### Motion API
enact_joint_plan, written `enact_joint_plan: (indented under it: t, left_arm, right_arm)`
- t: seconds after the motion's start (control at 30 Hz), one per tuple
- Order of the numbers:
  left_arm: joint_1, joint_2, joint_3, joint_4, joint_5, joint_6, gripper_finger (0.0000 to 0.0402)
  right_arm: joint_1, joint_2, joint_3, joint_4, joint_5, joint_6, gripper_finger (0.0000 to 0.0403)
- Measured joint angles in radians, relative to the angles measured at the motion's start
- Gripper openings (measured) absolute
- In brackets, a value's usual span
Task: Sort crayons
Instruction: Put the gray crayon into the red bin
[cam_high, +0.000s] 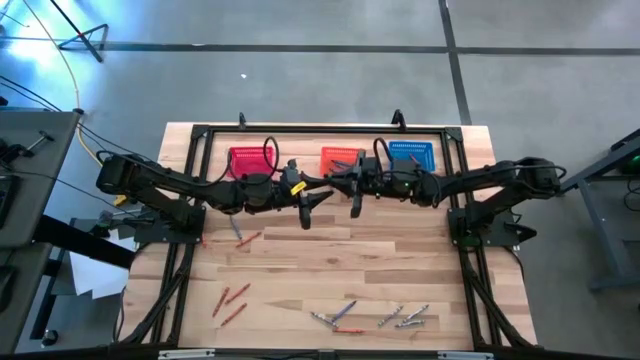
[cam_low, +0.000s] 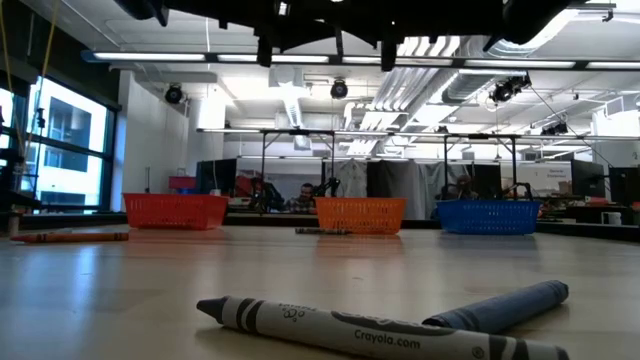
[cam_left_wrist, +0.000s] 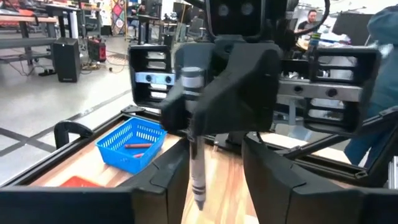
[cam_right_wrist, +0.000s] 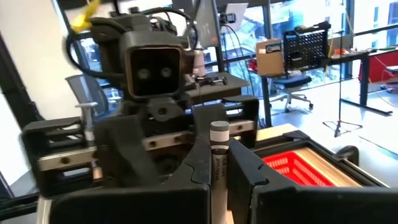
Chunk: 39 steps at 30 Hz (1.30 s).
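A grey crayon (cam_left_wrist: 195, 158) stands upright in the air over the table's far middle, with my right gripper (cam_high: 355, 198) (cam_right_wrist: 219, 169) shut on it. My left gripper (cam_high: 308, 210) (cam_left_wrist: 212, 171) faces it from the left, open. Its fingers stand on either side of the crayon's lower end without touching it. More crayons lie flat on the table: red-orange ones (cam_high: 230, 298), grey and bluish ones (cam_high: 375, 318), and two (cam_high: 243, 237) nearer the middle left. Close to the low camera lie a grey crayon (cam_low: 360, 330) and a bluish one (cam_low: 500, 308). My right gripper pinches the grey crayon's upper part (cam_right_wrist: 218, 152) between its two fingers. The fingers come level from the table's right and lie across the crayon. The crayon stands upright, its top end (cam_left_wrist: 191, 78) above the fingers and its longer lower part hanging below, clear of the table.
Three mesh baskets stand in a row at the table's far edge: red (cam_high: 250, 160), orange (cam_high: 340, 158) and blue (cam_high: 410, 153). The blue one (cam_left_wrist: 130, 146) holds a crayon. A black frame (cam_high: 200, 135) borders the table. A red-orange crayon (cam_low: 70, 237) lies at the left.
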Motion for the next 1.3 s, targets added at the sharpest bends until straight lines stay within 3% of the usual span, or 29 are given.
enact_joint_plan:
  t: [0.2, 0.53, 0.77, 1.03, 1.3]
  left_arm:
    - [-0.007, -0.001, 0.0, -0.019, 0.036, -0.025, 0.014]
    - [-0.005, -0.001, 0.0, -0.197, 0.024, -0.071, 0.0138]
    - [0.012, -0.046, 0.0, -0.424, -0.063, -0.136, 0.0124]
    - [0.015, -0.135, 0.0, -0.774, -0.236, -0.245, 0.0108]
    - [0.015, -0.241, 0.0, -1.047, -0.372, -0.383, 0.0098]
  right_arm:
    - [-0.036, -0.029, 0.0, -0.041, 0.009, 0.0, 0.0005]
    - [-0.048, -0.056, -0.001, -0.081, 0.007, -0.018, 0.0005]
    - [-0.08, -0.053, -0.001, -0.129, 0.023, 0.006, 0.0005]
    - [-0.141, 0.008, 0.003, -0.119, 0.022, 0.068, 0.0005]
    - [-0.172, 0.186, 0.205, -0.199, -0.075, 0.05, 0.0005]
